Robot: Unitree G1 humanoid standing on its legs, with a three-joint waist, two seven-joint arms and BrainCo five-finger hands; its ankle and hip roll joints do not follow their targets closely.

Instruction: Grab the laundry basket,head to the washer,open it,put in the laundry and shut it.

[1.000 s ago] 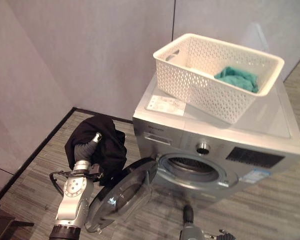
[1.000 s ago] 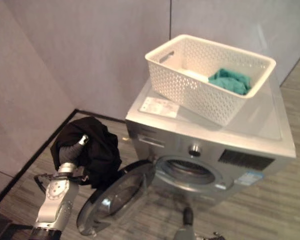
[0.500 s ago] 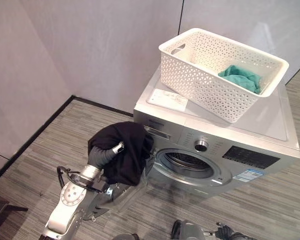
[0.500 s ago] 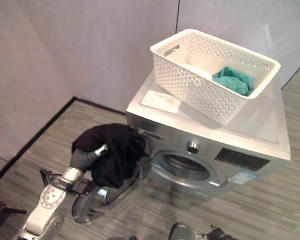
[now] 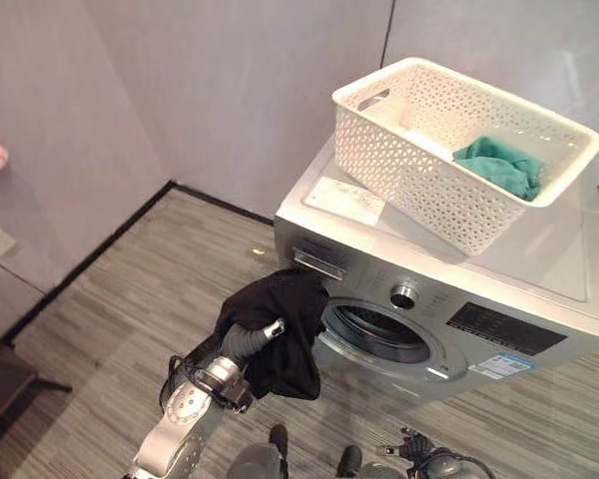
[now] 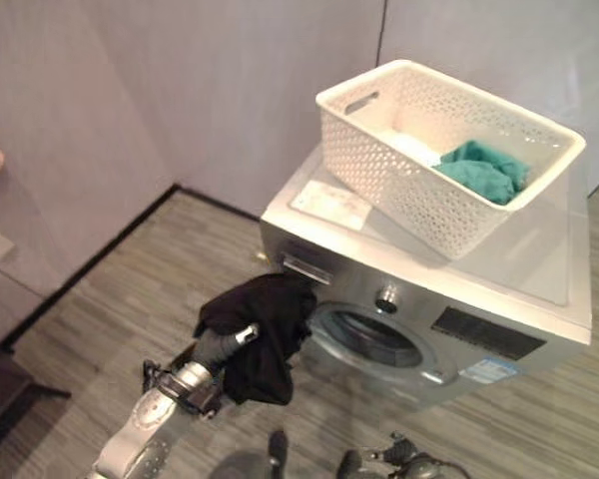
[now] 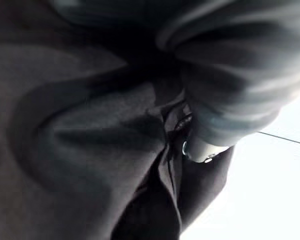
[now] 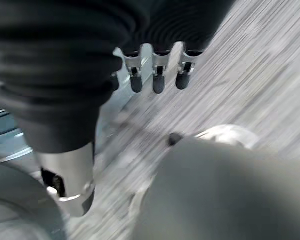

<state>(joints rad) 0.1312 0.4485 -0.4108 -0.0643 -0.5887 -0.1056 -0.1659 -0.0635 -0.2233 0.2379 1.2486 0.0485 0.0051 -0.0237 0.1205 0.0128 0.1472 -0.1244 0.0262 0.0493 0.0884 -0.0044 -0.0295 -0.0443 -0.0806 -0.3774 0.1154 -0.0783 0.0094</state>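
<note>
My left hand (image 5: 265,329) is buried in the black garment (image 5: 280,329), so I can't tell what its fingers are doing. It's right at the washer (image 5: 459,299) opening. Right hand (image 8: 157,75) hangs loose, fingers relaxed. Laundry basket (image 5: 419,175) sits on top, teal cloth (image 5: 499,165) inside.

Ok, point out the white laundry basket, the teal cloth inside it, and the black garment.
white laundry basket (image 5: 419,180), left eye view, on its near lattice wall.
teal cloth (image 5: 501,165), left eye view, on the middle of the bundle.
black garment (image 5: 285,334), left eye view, on its hanging folds.
</note>
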